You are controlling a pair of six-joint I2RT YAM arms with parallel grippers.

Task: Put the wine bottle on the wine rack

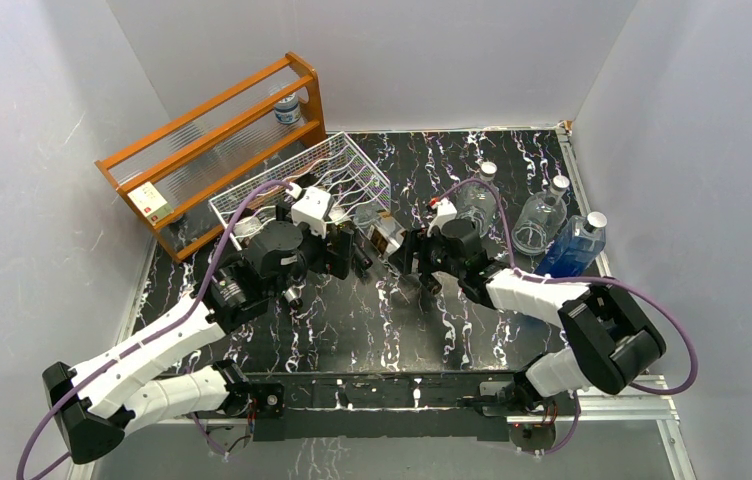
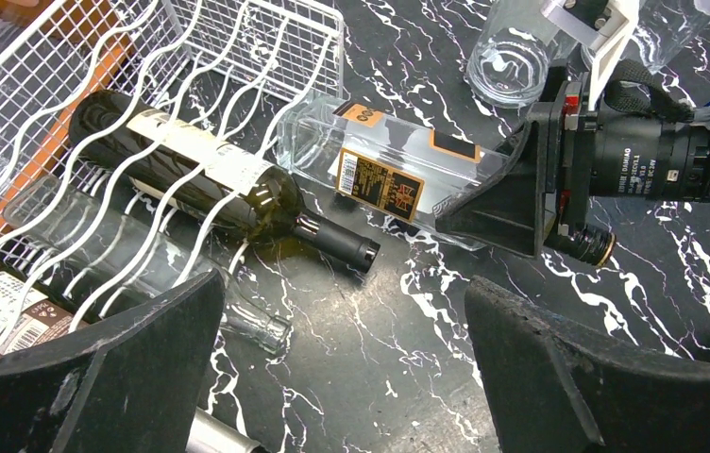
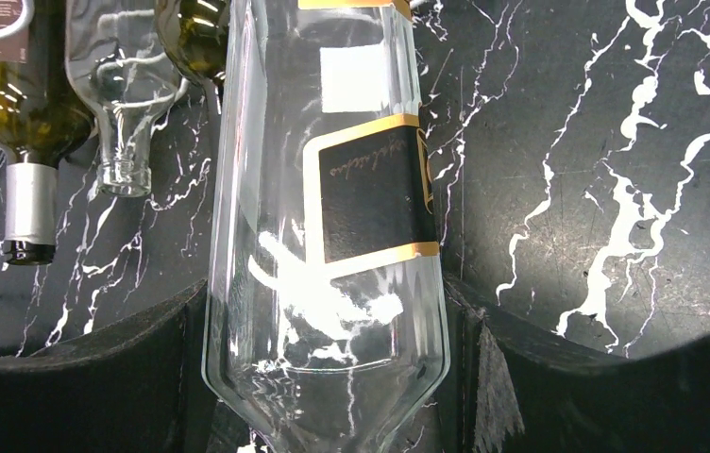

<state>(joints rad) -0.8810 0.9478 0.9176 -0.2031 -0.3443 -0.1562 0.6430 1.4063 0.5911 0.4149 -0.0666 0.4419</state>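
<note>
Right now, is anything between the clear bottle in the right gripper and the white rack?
Nothing visible. The clear bottle in the right gripper has its end at the front edge of the wine rack, with empty cradles beyond. The dark bottle lies in the neighbouring cradle.

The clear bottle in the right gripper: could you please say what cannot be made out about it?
Neck end of the clear bottle: cut off by the bottom edge of the right wrist view.
Its base: cut off by the top edge of the right wrist view.
Label print: too small to read.
Top view: small, and the right gripper covers part of it.
Whether it touches the table: cannot tell.
</note>
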